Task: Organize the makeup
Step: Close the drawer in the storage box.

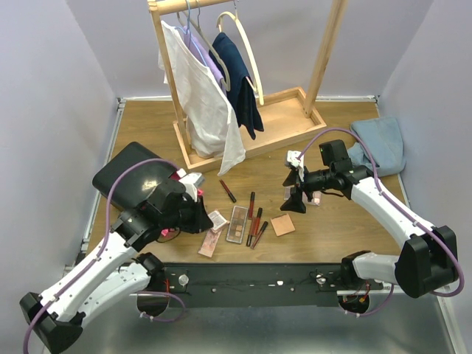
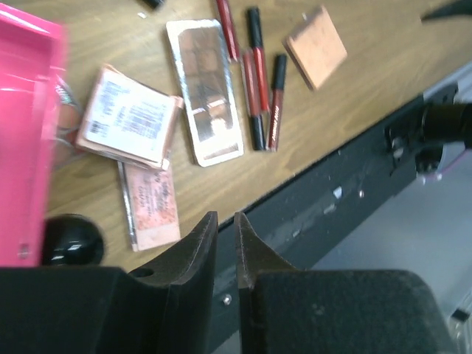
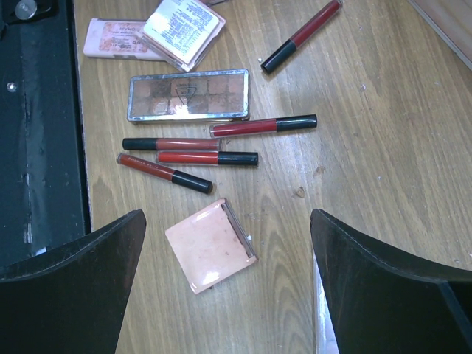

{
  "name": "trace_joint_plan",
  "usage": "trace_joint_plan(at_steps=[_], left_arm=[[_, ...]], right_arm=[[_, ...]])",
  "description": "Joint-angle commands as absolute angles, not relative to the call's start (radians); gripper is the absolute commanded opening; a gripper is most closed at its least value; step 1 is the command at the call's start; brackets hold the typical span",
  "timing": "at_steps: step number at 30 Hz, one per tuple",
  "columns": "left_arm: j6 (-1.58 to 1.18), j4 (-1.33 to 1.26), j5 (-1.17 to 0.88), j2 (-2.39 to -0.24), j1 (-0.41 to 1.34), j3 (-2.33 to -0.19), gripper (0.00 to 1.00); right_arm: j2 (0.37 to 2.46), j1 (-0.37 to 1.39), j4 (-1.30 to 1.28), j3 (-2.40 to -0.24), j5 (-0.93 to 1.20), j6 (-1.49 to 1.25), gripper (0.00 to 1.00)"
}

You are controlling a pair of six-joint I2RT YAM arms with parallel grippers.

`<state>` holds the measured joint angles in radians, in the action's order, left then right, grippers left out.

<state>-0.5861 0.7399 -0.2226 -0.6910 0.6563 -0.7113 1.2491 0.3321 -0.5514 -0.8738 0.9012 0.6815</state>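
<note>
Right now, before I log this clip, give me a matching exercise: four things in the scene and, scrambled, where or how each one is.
Things:
1. peach compact
2. eyeshadow palette
3. blue cloth
4. right pincer

Places or states:
a. open wide, holding nothing
b. bunched against the right wall
c. lying alone, right of the lip tubes in the top view
d. just left of the lip tubes in the top view

Pairs: 1-c, 2-d, 3-b, 4-a.
</note>
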Motion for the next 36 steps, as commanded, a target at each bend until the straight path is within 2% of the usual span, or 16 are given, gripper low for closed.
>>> trace_joint_plan(at_steps=[1, 5, 8, 12, 14, 18, 22, 27, 33, 36], left_arm=[[-0.601, 0.707, -0.197, -0.713, 0.762, -0.706, 0.24], [-0.618, 0.730, -0.031, -0.778, 0.963, -0.735, 0.25], [-0.632, 0.801, 0.125, -0.854, 1.031, -0.767, 0.30], [-0.667, 0.830, 0.234, -0.923, 1.086, -0.799, 0.31], [-0.692, 0.868, 0.303, -0.952, 1.088, -0.819, 0.31], [-0.744, 0.939, 0.400, -0.985, 1.089, -0.864, 0.38], [-0.762, 0.969, 0.460, -1.008, 1.088, -0.880, 0.56], [-0.778, 0.979, 0.546, -1.025, 1.077, -0.903, 0.71], [-0.729, 0.947, 0.581, -1.019, 0.996, -0.928, 0.78], [-0.683, 0.910, 0.568, -1.017, 0.944, -0.927, 0.79]], right_arm=[[1.256, 0.327, -0.558, -0.857, 0.879, 0.695, 1.00], [1.261, 0.325, -0.558, -0.856, 0.874, 0.695, 1.00], [1.259, 0.324, -0.557, -0.856, 0.873, 0.695, 1.00], [1.259, 0.324, -0.558, -0.854, 0.873, 0.696, 1.00], [1.259, 0.324, -0.558, -0.854, 0.873, 0.696, 1.00], [1.256, 0.324, -0.560, -0.854, 0.876, 0.696, 1.00], [1.255, 0.322, -0.558, -0.854, 0.877, 0.698, 1.00], [1.250, 0.321, -0.558, -0.854, 0.879, 0.696, 1.00], [1.250, 0.319, -0.563, -0.854, 0.887, 0.696, 1.00], [1.246, 0.321, -0.563, -0.853, 0.885, 0.698, 1.00]])
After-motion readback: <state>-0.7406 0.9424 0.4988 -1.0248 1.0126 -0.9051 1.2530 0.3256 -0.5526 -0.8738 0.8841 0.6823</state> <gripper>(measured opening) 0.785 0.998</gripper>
